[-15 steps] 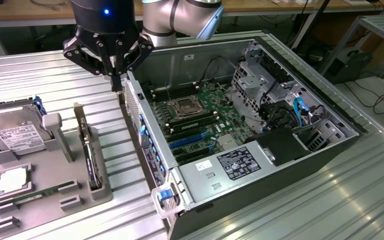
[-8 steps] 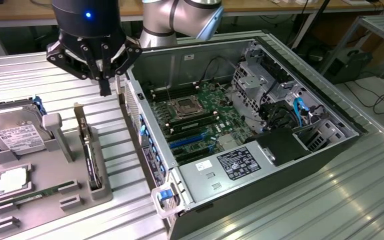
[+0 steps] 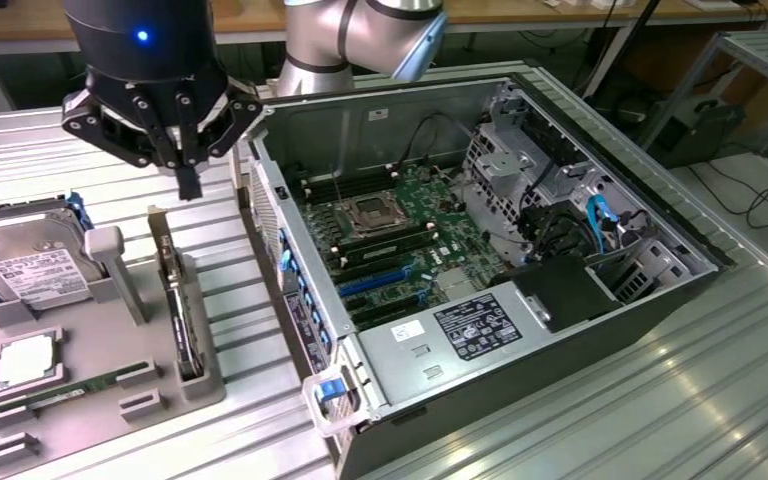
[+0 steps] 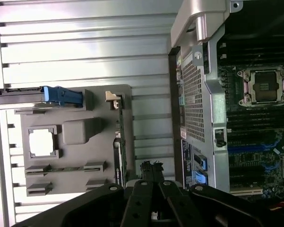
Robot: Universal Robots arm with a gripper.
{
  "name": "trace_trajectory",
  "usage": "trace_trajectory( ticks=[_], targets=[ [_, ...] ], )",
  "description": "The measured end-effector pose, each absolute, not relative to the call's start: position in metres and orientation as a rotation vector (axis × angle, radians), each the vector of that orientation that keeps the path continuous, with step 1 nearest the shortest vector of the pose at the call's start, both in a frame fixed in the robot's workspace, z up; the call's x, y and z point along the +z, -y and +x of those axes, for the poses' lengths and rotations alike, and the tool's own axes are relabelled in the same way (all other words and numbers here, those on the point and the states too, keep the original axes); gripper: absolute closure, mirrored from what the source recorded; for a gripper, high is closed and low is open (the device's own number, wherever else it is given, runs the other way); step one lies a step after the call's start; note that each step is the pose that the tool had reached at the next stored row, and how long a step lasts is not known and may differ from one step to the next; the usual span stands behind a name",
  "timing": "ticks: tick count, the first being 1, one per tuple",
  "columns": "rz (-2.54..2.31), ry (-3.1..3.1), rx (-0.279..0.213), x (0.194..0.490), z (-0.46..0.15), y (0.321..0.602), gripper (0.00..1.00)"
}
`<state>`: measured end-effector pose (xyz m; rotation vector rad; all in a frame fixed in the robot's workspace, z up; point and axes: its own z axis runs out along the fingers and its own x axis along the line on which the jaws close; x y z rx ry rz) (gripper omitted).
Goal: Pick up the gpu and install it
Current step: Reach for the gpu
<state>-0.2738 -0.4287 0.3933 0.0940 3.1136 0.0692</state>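
Observation:
The gpu [image 3: 179, 300] stands edge-on as a thin dark slab in a slot of the grey holder [image 3: 124, 345], on the exterior view's left. In the wrist view the gpu [image 4: 117, 153] is a narrow dark strip with a pale metal bracket [image 4: 112, 98] at one end. My gripper [image 3: 187, 186] hangs above the card's far end, apart from it, with its fingertips [image 4: 151, 166] pressed together and nothing between them. The open computer case [image 3: 357, 120] lies beside the holder, its motherboard [image 3: 398, 235] and blue card slots [image 3: 373, 284] exposed.
The holder also carries a silver hard drive [image 3: 35, 268], a square processor [image 3: 24, 362] and a green memory stick [image 3: 75, 392]. The case's rear wall [image 4: 196, 94] rises close beside the gpu. A ribbed metal table [image 3: 651, 400] lies under everything.

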Motion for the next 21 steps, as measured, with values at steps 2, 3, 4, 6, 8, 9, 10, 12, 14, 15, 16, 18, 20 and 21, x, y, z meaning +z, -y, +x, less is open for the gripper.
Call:
trace_trajectory(
  ticks=[2,3,4,6,8,9,10,12,14,15,16,18,20,21],
  targets=[
    [0.09,-3.114,0.069,0.393,-0.278,0.429,0.89],
    [0.089,-3.114,0.069,0.393,-0.281,0.43,0.89],
    [0.088,-3.114,0.07,0.393,-0.283,0.43,0.89],
    [0.086,-3.114,0.07,0.393,-0.288,0.431,0.89],
    [0.084,-3.114,0.07,0.393,-0.293,0.432,0.89],
    [0.083,-3.114,0.07,0.393,-0.295,0.433,0.89],
    [0.082,-3.114,0.07,0.393,-0.298,0.433,0.89],
    [0.08,-3.114,0.071,0.393,-0.303,0.434,0.89],
    [0.078,-3.114,0.071,0.393,-0.309,0.435,0.89],
    [0.077,-3.114,0.071,0.393,-0.311,0.436,0.89],
    [0.076,-3.114,0.071,0.393,-0.313,0.436,0.89],
    [0.074,-3.114,0.071,0.393,-0.317,0.437,0.89],
    [0.073,-3.114,0.071,0.393,-0.318,0.437,0.89],
    [0.073,-3.114,0.072,0.393,-0.318,0.437,0.89]
  ],
)
